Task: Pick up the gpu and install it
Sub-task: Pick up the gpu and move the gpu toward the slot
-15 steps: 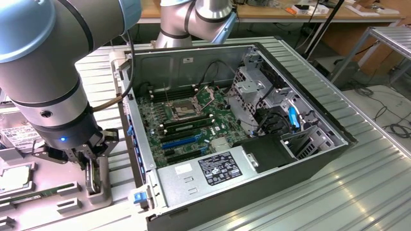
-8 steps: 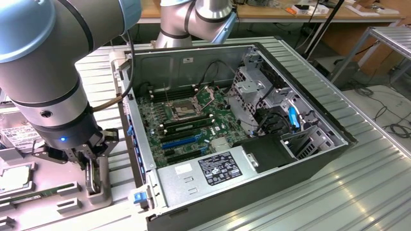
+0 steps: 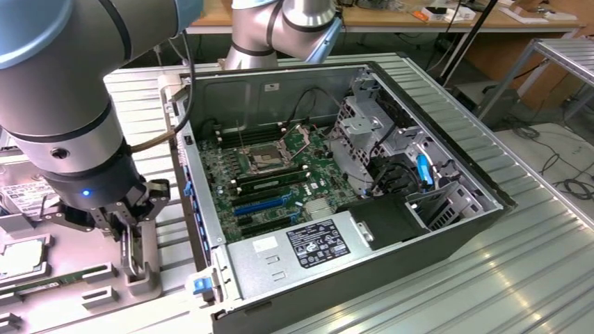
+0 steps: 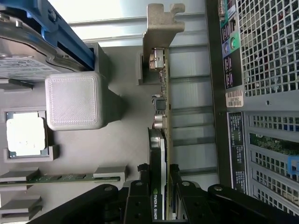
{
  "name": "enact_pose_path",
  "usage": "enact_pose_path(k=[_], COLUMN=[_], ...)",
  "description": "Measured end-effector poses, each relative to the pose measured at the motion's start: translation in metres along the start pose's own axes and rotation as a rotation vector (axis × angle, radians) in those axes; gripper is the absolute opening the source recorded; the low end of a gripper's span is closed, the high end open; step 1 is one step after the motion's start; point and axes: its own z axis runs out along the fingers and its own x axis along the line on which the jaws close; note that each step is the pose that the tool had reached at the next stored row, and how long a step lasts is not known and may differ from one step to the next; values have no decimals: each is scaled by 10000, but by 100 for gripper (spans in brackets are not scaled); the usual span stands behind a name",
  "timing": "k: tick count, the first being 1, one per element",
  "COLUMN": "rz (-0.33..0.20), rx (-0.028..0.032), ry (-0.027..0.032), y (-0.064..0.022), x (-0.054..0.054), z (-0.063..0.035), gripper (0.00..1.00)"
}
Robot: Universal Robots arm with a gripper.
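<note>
Ribbed metal desk [image 3: 519,264] carries an open computer case [image 3: 269,90] lying on its side, motherboard [image 3: 269,167] facing up. The power supply [image 3: 307,240] is at the near end of the case.

Arm [image 3: 65,90] stands on the exterior view's left, outside the case. It reaches down over a gray fixture tray [image 3: 102,299] just beside the case wall.

The gpu [image 4: 158,154] stands on edge in the tray. In the wrist view it is edge-on, a slim dark slab. Its silvery bracket [image 4: 159,23] is at the far end, by a gray holder post.

Gripper [image 3: 133,240] is directly over the near end of the gpu. Fingers [image 4: 140,191] sit one on each face of the card and press against it: clenched on the gpu. I cannot tell whether the card is lifted off the tray.

Room:
- **Case side:** a strip of bare ribbed desk runs between the card and the case's perforated rear panel [image 4: 266,46], which lies parallel to the card and near it.
- **Tray side:** open tray floor, then a square gray block [image 4: 74,100], apart from the card.
- **Beyond the block:** a hard drive with blue rails [image 4: 28,56], a processor chip [image 4: 25,134] in its recess, both well apart from the card, and a green memory stick [image 4: 60,177], whose holder reaches close to the card's near end.
</note>
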Motion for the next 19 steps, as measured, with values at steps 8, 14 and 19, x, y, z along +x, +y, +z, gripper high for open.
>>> enact_pose_path(k=[8,14,19], rz=[0,2,3], rx=[0,5,7], ry=[2,63,84], y=[11,21,30], x=[-6,-12,-17], z=[-264,-517,-734], gripper=[27,27,27])
